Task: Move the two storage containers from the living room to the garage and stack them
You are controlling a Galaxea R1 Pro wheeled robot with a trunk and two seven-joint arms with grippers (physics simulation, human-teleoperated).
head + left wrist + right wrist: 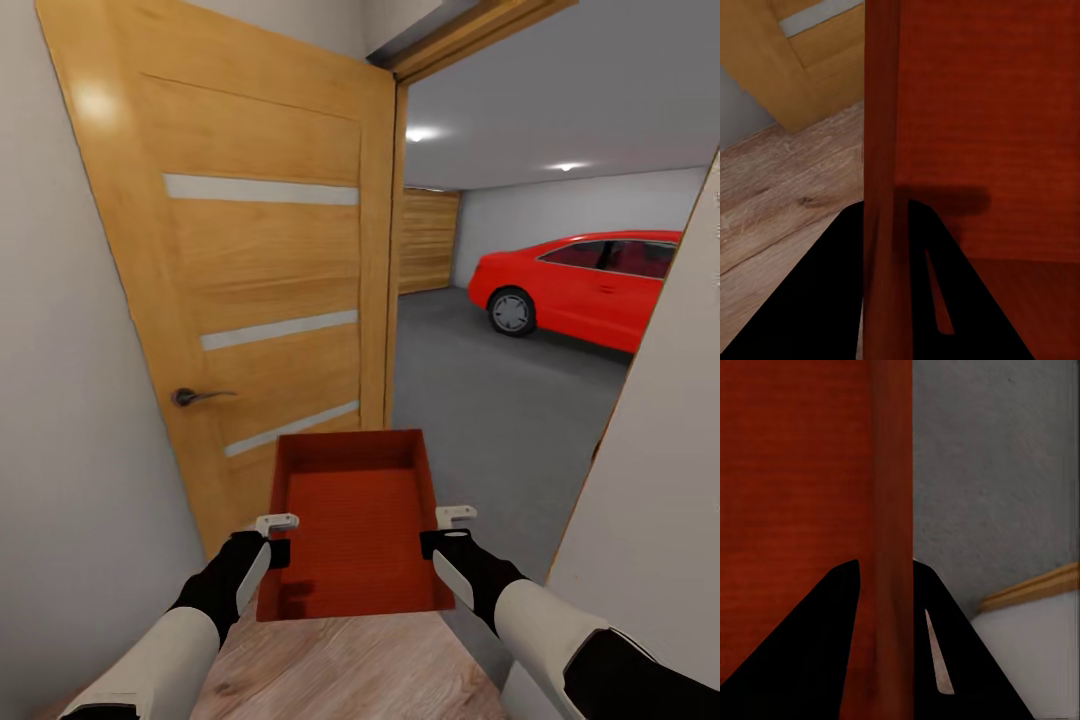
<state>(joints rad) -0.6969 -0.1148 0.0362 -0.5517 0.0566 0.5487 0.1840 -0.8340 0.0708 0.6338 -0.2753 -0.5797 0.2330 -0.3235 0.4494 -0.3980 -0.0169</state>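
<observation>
basically both grippers, left gripper [272, 537] and right gripper [447, 530], were pinched onto opposite side walls of the container [355, 520], carried at the garage doorway; best kept level, clear of the door [250, 270].

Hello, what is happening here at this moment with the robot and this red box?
The robot carries one red-orange storage container with both arms. The left gripper is shut on its left wall and the right gripper on its right wall, each wall between two fingers. The robot stands on wood plank floor at an open wooden door. Beyond lies the garage with its grey floor and a red car.
</observation>
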